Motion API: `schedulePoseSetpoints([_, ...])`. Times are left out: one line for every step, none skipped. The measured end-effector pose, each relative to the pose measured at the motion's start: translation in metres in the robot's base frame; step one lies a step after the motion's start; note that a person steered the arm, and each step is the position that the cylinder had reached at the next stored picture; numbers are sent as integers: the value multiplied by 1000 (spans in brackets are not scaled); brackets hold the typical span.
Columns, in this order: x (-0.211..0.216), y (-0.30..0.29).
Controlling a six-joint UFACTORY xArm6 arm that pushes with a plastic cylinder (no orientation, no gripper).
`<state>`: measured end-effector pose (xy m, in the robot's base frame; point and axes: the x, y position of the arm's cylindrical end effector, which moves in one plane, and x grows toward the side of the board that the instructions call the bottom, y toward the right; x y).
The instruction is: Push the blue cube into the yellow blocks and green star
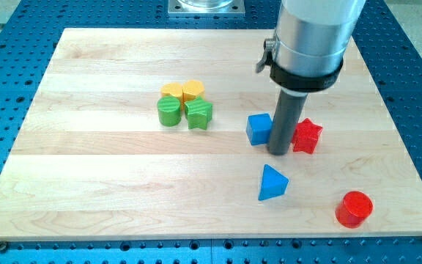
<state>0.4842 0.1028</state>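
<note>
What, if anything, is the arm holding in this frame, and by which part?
Nothing is held. My tip stands on the board between the blue cube and the red star, right beside the cube's right side. A rod can only push.

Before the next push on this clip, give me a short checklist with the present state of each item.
1. My tip on the view's right of the blue cube, opposite the cluster: ok.
2. Tip touching the cube: cannot tell; they look adjacent.
3. Board between cube and green star free of blocks: ok.
4. Yellow blocks bunched with the star and green cylinder: ok.
5. Red star behind the tip, off the push line: ok.
6. Blue triangle below the line: ok.
</note>
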Motion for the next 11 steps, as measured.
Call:
schedulePoseSetpoints([-40,-29])
schedulePoseSetpoints([-56,-18])
schedulePoseSetpoints([-57,-44])
schedulePoseSetpoints([-47,-28])
schedulePoseSetpoints([-38,-39])
schedulePoseSetpoints([-41,-63])
schedulePoseSetpoints([-51,-78])
schedulePoseSetpoints([-56,-78])
schedulePoseSetpoints([-58,-80])
schedulePoseSetpoints([-67,-47])
schedulePoseSetpoints([-83,-66])
